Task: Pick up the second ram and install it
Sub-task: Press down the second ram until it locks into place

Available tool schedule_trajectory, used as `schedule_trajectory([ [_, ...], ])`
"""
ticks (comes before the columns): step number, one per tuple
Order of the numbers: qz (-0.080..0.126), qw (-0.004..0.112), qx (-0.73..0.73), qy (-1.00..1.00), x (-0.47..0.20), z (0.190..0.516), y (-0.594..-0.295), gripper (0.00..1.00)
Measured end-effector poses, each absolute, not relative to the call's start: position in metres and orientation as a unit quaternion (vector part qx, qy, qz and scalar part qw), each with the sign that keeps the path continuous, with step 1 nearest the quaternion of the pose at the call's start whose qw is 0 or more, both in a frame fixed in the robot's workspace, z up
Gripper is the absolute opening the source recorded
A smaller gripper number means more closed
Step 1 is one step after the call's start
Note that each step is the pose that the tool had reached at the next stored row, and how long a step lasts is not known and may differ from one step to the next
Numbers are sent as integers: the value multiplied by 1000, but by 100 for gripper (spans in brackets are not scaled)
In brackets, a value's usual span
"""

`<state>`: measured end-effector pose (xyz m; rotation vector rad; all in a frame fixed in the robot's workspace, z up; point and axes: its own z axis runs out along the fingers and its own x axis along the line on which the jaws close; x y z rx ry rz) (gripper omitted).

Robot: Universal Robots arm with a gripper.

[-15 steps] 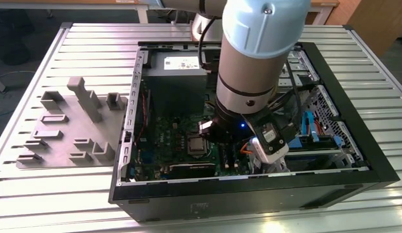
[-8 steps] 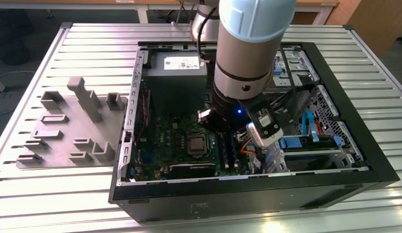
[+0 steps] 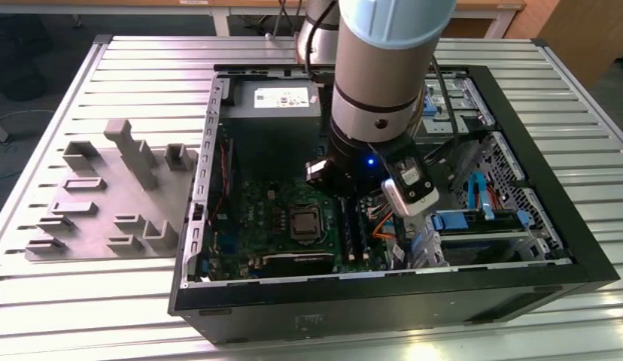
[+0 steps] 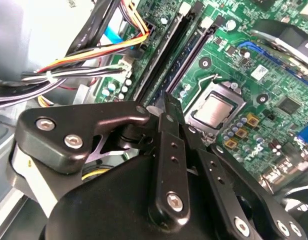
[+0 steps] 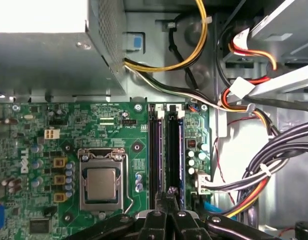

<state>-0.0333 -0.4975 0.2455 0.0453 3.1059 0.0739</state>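
Grey fixture blocks (image 3: 106, 195) flank the open case (image 3: 552, 226) in the exterior view, arm lowered inside. In the second wrist view, the gripper (image 4: 166, 107) hangs fingers together over the slots, where the second ram (image 4: 166, 47) sits. The first wrist view lines the tips up with those slots (image 5: 166, 150).

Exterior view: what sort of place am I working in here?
Probably a lab or workshop test bench. An open computer case lies on a ribbed metal table, a grey fixture block sits beside it, and the gripper is down over the memory slots on the motherboard.
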Motion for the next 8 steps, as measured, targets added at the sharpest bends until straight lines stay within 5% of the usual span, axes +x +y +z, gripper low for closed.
schedule_trajectory([
  [8,24,17,15,999,-33,248,-497,11],
])
